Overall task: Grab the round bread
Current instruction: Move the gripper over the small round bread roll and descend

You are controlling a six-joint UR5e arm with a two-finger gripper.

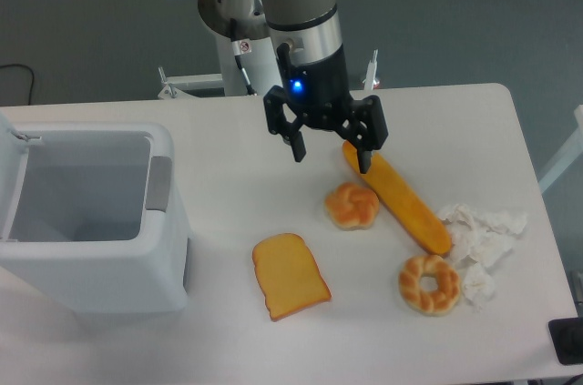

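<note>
The round bread [352,206] is a small golden-orange knotted bun lying on the white table, just left of the baguette. My gripper [332,157] hangs above the table a little behind and to the left of the bun. Its two black fingers are spread wide, with nothing between them. The right fingertip [364,165] stands over the baguette's far end. The bun is in full view and untouched.
A long baguette [397,196] lies diagonally right of the bun. A ring-shaped bread [428,283] sits front right, beside crumpled white paper [481,238]. A toast slice [290,275] lies front centre. A white open bin [82,212] fills the left side.
</note>
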